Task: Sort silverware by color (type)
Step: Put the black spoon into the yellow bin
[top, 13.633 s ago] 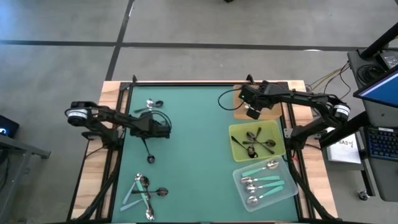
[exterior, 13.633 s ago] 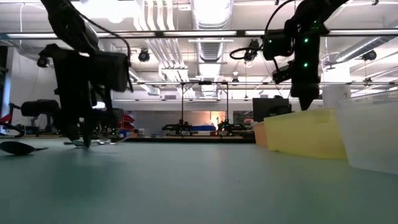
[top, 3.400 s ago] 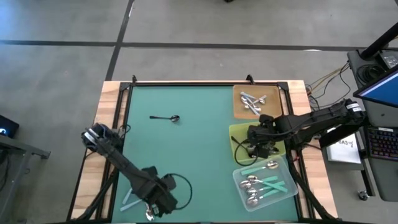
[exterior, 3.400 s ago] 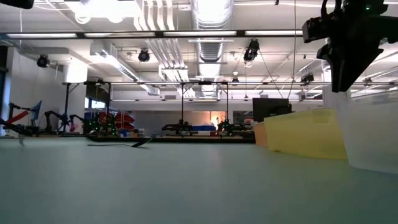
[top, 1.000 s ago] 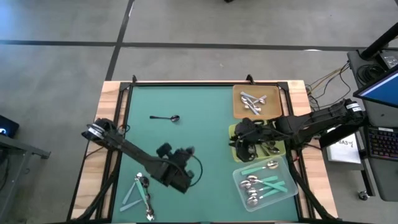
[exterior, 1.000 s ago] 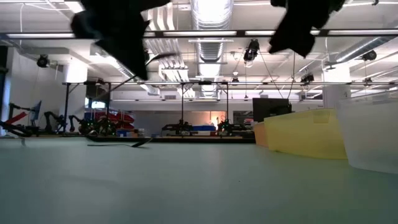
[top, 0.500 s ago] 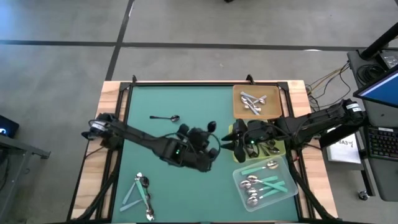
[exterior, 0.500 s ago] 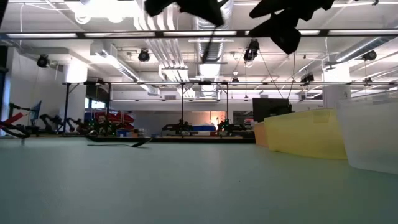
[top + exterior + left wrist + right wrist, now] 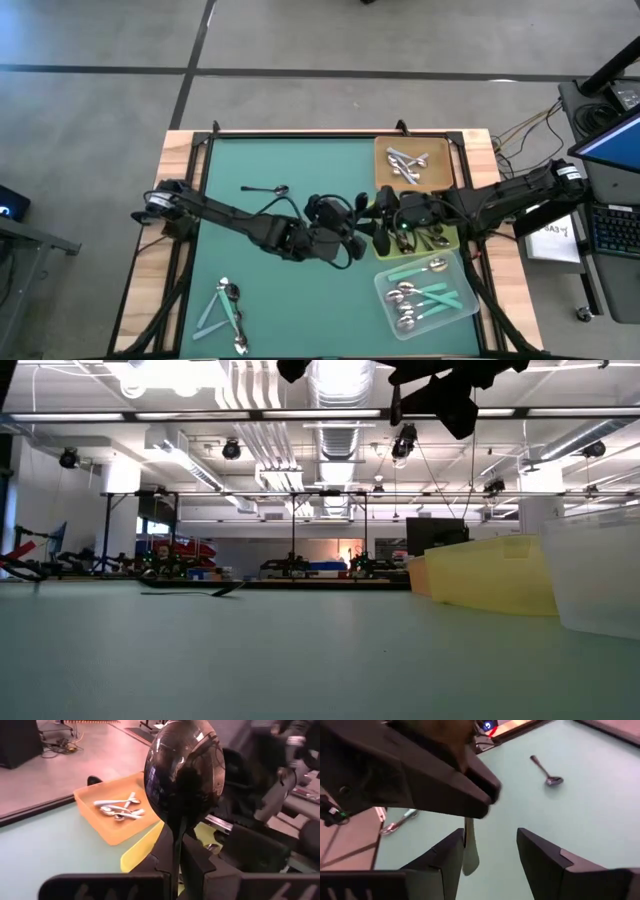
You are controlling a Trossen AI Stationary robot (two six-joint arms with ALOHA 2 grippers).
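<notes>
Held spoon: our left end effector [image 9: 176, 851] is clamped on a black spoon [image 9: 184, 772], handle pinched between the fingers, bowl standing up and away from the wrist.
Partner: our right end effector [image 9: 490, 847] faces it just ahead, fingers spread wide, apparently ready to take the spoon.
Axis: in the right wrist view a pale handle [image 9: 469, 847] hangs beside one finger, already between the two.
Nearest tray: the yellow tray [image 9: 145, 851] lies just beyond and below the left end effector.
Farther: the orange tray [image 9: 102, 815] with silver spoons [image 9: 119, 809] lies beyond that.
Far: one black spoon [image 9: 265, 189] and a small mixed pile [image 9: 226, 312] lie behind us on the worktop [image 9: 300, 160].
</notes>
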